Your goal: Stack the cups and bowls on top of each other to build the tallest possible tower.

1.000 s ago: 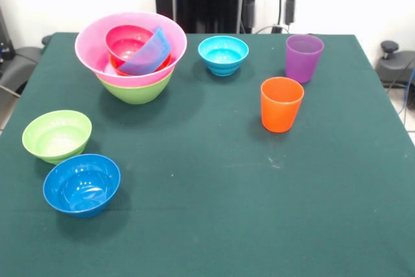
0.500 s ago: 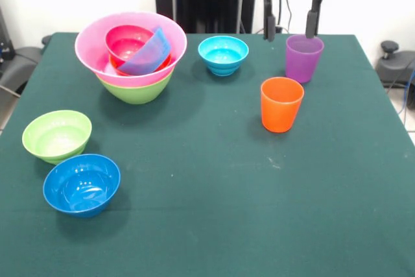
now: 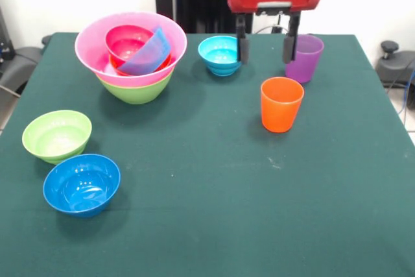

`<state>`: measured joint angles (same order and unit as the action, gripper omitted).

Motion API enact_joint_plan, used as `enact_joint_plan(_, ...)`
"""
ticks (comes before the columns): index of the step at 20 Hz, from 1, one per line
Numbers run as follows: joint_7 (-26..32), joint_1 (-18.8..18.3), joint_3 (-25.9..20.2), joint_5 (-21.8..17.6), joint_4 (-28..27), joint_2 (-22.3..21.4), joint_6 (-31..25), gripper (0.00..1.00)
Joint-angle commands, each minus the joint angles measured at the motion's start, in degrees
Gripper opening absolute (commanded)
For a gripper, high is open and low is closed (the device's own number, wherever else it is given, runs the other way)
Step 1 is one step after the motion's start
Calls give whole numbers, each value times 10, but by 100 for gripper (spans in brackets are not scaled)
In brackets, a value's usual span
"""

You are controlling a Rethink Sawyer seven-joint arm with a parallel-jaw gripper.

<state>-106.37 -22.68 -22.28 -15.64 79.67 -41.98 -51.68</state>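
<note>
Listing near to far on the green-clothed counter [image 3: 214,225]: blue bowl [image 3: 82,184], loose, nearest at the left; small lime green bowl [image 3: 57,135], loose, just behind it and almost touching; orange cup [image 3: 281,104], upright, alone right of centre; tower [image 3: 131,56] at far left, a large lime green bowl [image 3: 137,89] at the base, the huge pink bowl [image 3: 130,47] nested in it, then an orange rim, a magenta-red bowl [image 3: 128,42] and a blue bowl [image 3: 148,52] tipped on edge against it; cyan bowl [image 3: 223,54], loose, at far centre; purple cup [image 3: 303,58], upright, at far right. Gripper [image 3: 265,47]: fingers spread apart, holding nothing, hanging between the cyan bowl and the purple cup, with the right-hand finger just in front of the purple cup's side; whether it touches cannot be told. Step in hand, as judged: approach to a loose piece, target unsettled; five pieces not yet stacked. Next move calls for: centring the spread fingers over one rim, descending, closing; the tipped blue bowl makes an uneven seat on the tower.
</note>
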Motion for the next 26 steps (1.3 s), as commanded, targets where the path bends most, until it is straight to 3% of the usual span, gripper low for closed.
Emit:
enact_joint_plan(1, 60, -9, 4, -45, -93, 65, -67, 100)
enact_joint_plan(17, 124, -54, -19, -49, -102, 86, -53, 100)
enact_joint_plan(26, 172, -81, -42, -52, -137, 124, -60, 100)
